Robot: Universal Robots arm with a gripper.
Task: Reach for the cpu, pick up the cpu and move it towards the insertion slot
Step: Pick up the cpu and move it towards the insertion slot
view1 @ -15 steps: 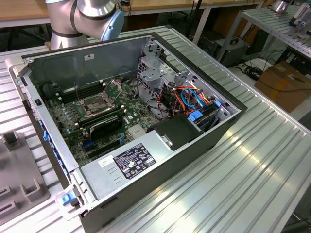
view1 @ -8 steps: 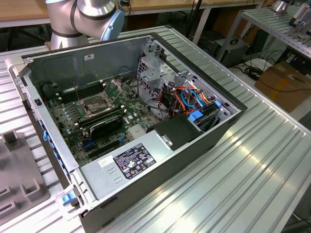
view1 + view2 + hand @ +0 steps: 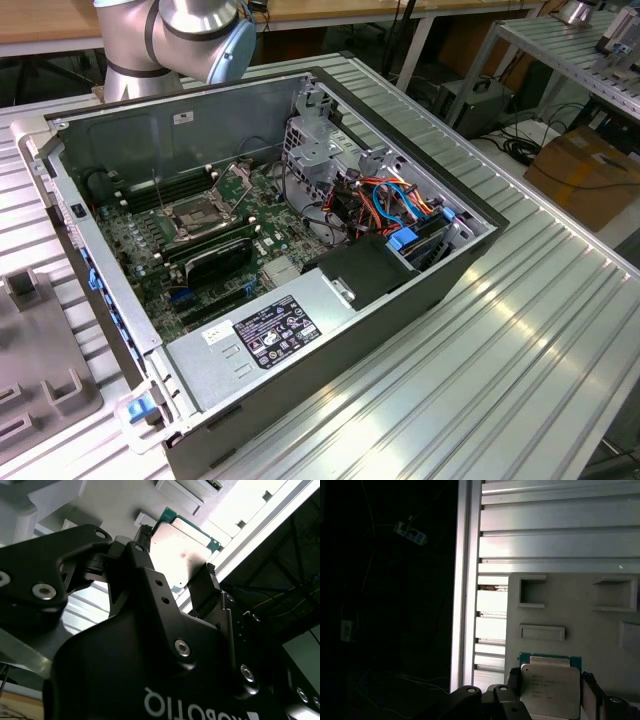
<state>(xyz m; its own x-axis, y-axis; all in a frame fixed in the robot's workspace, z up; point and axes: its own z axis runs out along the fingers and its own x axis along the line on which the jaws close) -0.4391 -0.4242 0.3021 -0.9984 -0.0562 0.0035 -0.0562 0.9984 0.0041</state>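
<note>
1. Step in hand, by the look of it: the pick-up. The gripper (image 3: 177,552) has its jaws clamped on the cpu (image 3: 550,692), one on each of two opposite edges. The cpu's pale face shows in both wrist views.
2. Cpu is over a grey fixture plate (image 3: 560,615) on the ribbed alu worktop (image 3: 555,545), near the worktop's edge. Can't tell if it's clear of the plate yet.
3. Insertion slot (image 3: 195,215): ext. view, approx 9 o'clock from centre, inside the open PC case (image 3: 420,300).
4. Arm (image 3: 170,35): approx 11 o'clock, behind the case.
5. Next move calls for, as a judgement: a firm, level hold and a straight lift. The carry must go over the case wall w/o clipping it, w/ the cpu kept square to the slot's frame.
</note>
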